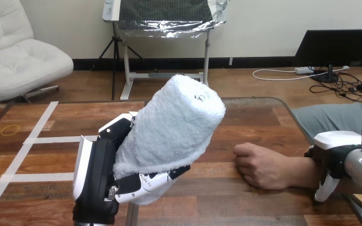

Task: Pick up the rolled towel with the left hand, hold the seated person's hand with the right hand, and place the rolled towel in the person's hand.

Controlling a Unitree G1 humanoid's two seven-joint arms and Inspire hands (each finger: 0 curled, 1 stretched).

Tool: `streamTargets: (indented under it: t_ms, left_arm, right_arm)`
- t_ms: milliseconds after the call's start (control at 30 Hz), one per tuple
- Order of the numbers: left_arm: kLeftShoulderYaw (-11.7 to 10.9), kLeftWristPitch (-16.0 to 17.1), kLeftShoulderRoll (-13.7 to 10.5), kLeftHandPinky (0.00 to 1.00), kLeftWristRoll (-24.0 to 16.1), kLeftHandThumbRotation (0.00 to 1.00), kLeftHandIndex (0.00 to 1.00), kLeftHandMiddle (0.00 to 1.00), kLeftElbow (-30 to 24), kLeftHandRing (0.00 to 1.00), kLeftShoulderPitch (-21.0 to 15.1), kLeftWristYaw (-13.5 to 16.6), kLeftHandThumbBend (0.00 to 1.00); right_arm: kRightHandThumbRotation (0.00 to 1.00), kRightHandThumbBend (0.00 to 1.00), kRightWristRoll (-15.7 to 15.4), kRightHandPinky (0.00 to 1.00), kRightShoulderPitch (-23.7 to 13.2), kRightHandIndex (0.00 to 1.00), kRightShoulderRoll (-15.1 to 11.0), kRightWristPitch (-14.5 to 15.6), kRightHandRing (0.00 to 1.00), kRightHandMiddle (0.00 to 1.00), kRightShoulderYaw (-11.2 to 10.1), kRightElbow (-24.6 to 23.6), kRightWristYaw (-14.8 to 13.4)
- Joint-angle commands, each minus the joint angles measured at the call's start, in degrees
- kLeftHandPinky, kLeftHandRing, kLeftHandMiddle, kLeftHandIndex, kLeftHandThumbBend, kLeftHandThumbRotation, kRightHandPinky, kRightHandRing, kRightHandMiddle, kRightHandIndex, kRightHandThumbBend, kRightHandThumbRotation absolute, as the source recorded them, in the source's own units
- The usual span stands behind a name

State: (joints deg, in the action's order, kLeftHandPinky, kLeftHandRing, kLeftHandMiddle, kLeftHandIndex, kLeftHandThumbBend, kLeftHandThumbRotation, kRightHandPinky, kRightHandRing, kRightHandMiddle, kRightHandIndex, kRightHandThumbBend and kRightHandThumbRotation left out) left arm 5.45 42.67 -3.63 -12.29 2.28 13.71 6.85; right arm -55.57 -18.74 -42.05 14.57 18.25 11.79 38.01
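Plain light wall (264, 19), black baseboard (169, 62) along the bottom. Wood plank floor (245, 84). White padded armchair (14, 56) far left. Centre: white metal stand (127, 70) carrying a dark panel (165, 9) edged with crinkled foil; black tripod (114, 52) just beside its left leg. Right: black monitor (337, 47) standing on the floor, power strip (306, 70) and loose cables (353, 87) near its foot. Wooden desk (52, 155) in front, white tape lines (37, 125) on its left part, yellow band (10, 129) beside them. Light is even.
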Motion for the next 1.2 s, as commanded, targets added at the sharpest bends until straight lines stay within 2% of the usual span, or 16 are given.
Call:
streamTargets:
  t_ms: [0, 167, 333, 567, 867, 1033, 1167]
  left_arm:
    - [-1.36, -2.74, -0.37, 0.4, -0.25, 0.15, 0.52, 0.48, -1.34, 0.43, -3.08, -0.34, 0.66]
    - [-1.41, -7.3, -1.11, 0.39, 0.89, 0.19, 0.52, 0.48, -1.31, 0.42, -4.04, -2.01, 0.66]
    - [-1.7, -10.16, -2.02, 0.38, 1.12, 0.19, 0.53, 0.48, 0.15, 0.42, -6.03, -3.27, 0.64]
    - [-1.95, -13.31, -2.65, 0.39, 0.86, 0.2, 0.53, 0.47, 2.5, 0.42, -8.93, -4.34, 0.63]
    - [-1.84, -14.01, -3.17, 0.4, -0.33, 0.17, 0.52, 0.46, 7.37, 0.42, -13.13, -4.07, 0.63]
    - [-1.67, -14.92, -3.44, 0.39, -1.55, 0.16, 0.51, 0.45, 9.3, 0.41, -15.09, -3.72, 0.63]
    - [-1.6, -16.23, -3.29, 0.38, -2.28, 0.15, 0.51, 0.45, 10.98, 0.4, -16.92, -3.45, 0.63]
  right_arm:
    - [0.19, 0.65, -0.56, 0.9, -4.97, 0.87, 0.28, -0.84, 0.91, 0.9, 1.21, 3.02, -1.85]
    - [0.19, 0.65, -0.78, 0.89, -5.99, 0.86, 0.69, -0.8, 0.9, 0.89, 2.2, 4.75, -2.12]
    - [0.2, 0.64, -0.59, 0.89, -6.84, 0.86, 1.0, -0.41, 0.89, 0.88, 3.02, 5.81, -1.78]
    - [0.2, 0.63, -0.26, 0.85, -7.35, 0.85, 1.01, -1.44, 0.86, 0.86, 3.71, 6.68, -2.51]
    - [0.18, 0.63, 0.51, 0.7, -7.58, 0.81, 2.07, -0.46, 0.78, 0.8, 3.53, 8.06, -4.03]
    - [0.16, 0.63, 1.01, 0.57, -7.44, 0.78, 2.49, -0.42, 0.67, 0.73, 3.22, 8.6, -5.17]
    - [0.14, 0.64, 1.5, 0.5, -7.25, 0.76, 2.72, -0.61, 0.62, 0.7, 2.99, 9.03, -6.32]
